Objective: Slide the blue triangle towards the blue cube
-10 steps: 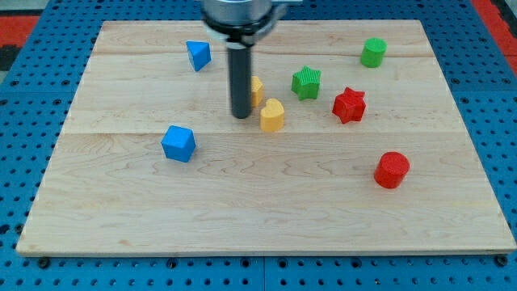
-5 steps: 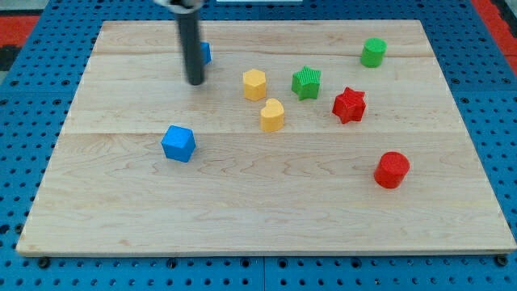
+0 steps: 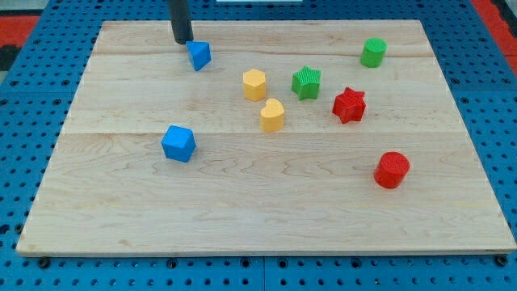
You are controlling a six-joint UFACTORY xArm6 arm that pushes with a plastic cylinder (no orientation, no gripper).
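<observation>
The blue triangle [image 3: 199,55] lies on the wooden board [image 3: 121,202] near the view's top left. The blue cube [image 3: 178,143] sits lower down, toward the view's left centre. My tip [image 3: 182,41] is just up and to the left of the blue triangle, very close to its upper left corner; I cannot tell whether it touches.
A yellow hexagonal block [image 3: 254,84] and a yellow rounded block [image 3: 272,115] sit mid-board. A green star [image 3: 306,82], a red star [image 3: 349,105], a green cylinder [image 3: 372,52] and a red cylinder [image 3: 392,170] lie at the view's right.
The rod has moved from beside the yellow blocks leftward and up, passing in front of the blue triangle, to the triangle's upper left. No block has visibly moved.
</observation>
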